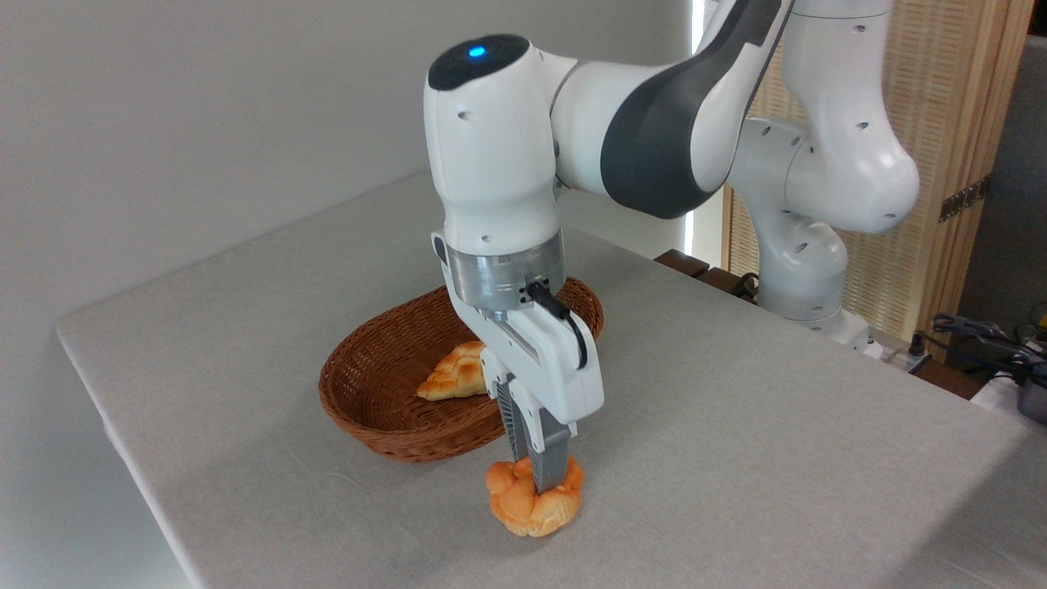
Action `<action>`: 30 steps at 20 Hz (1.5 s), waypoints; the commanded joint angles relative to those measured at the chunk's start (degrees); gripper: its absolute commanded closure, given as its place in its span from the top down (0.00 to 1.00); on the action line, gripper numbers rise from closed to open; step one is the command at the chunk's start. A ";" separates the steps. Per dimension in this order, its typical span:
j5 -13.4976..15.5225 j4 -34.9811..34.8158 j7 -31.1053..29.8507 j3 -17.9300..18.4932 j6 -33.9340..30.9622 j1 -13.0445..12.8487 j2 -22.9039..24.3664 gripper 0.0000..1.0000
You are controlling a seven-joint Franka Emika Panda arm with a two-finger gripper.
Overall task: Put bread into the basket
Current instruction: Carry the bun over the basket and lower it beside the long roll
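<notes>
Gripper (541,483) fingers, grey and ribbed, point straight down and press into the top of a small round knotted bun (536,505) with a glossy golden-orange crust. The fingers look closed onto the bun, sunk between its knots, though only the near finger (550,458) shows clearly and the far one is mostly hidden behind it. The bun sits on the table (736,425), resting on the pale grey cloth near the front edge.

Above the fingers, the white gripper body slants up to a silver ring with a black cable (564,315) plugged into it, then into the white wrist of the arm (499,147), where a small blue light glows on a dark cap. The arm bends away to the right, white with dark grey joints, and drops to its base at the table's far right side.

Just behind and to the left of the bun lies an oval brown wicker basket (368,409), shallow, with a braided rim. The bun is outside it, close to its near rim but apart. Inside the basket lies a paler braided loaf (450,375) with a pointed end, partly hidden by the gripper.

Behind the table stand a plain grey wall (204,123) and, at right, a light woven wooden screen (941,106).
</notes>
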State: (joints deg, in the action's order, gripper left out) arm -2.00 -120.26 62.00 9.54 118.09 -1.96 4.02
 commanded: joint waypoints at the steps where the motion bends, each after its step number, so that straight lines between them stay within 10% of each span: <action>1: 0.33 6.07 -0.39 0.22 -7.24 -0.59 0.28 0.11; 6: 6.74 19.08 -0.91 -3.11 -21.92 -0.76 0.63 0.19; 10: 6.40 18.83 -16.34 -15.49 -22.29 -0.85 -0.67 0.23; 15: 6.83 18.30 -20.07 -21.22 -16.24 -0.85 -7.79 0.59; 20: 6.31 16.99 -20.78 -21.50 -12.62 -0.68 -8.77 1.00; 30: 6.40 17.25 -20.78 -18.51 -13.41 -0.32 -5.44 1.00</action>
State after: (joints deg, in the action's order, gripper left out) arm 4.30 -102.78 41.48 -11.18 105.12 -2.31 -4.80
